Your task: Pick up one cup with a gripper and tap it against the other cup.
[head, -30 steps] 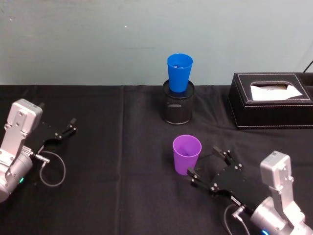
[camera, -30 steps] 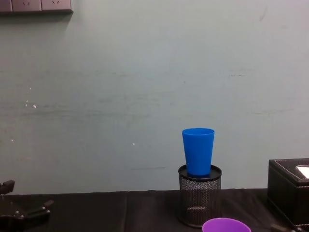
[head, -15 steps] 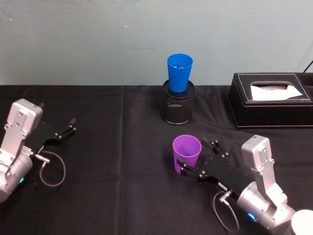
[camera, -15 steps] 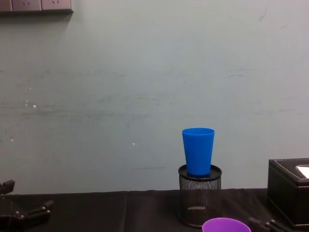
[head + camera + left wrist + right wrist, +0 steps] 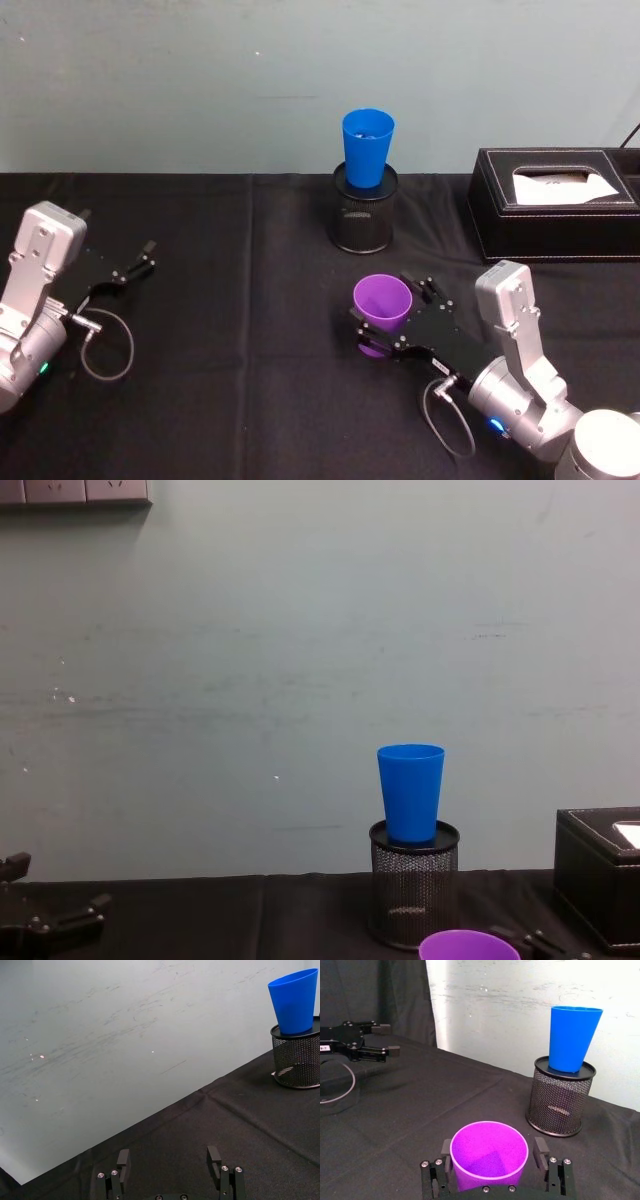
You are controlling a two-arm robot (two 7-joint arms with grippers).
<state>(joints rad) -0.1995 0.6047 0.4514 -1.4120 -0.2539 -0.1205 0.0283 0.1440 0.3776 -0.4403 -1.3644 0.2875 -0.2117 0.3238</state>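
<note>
The purple cup [image 5: 381, 300] stands upright on the black cloth, its mouth open toward the right wrist view [image 5: 489, 1152]. My right gripper [image 5: 388, 312] is open with one finger on each side of the cup; a small gap shows beside one finger [image 5: 540, 1149]. The blue cup [image 5: 367, 147] sits upright on the closed top of an upside-down black wire-mesh pen holder [image 5: 364, 215], behind the purple cup, and I see it from the side in the chest view [image 5: 411, 792]. My left gripper [image 5: 130, 270] rests open at the table's left, its fingers bare [image 5: 168, 1160].
A black tissue box [image 5: 555, 205] stands at the back right, near the wall. A loose cable loop [image 5: 105, 345] lies beside the left wrist. The black cloth [image 5: 250, 330] covers the table up to the pale wall.
My right gripper has slid forward and to the left until its fingers straddle the purple cup. Both cups and the left arm have stayed put.
</note>
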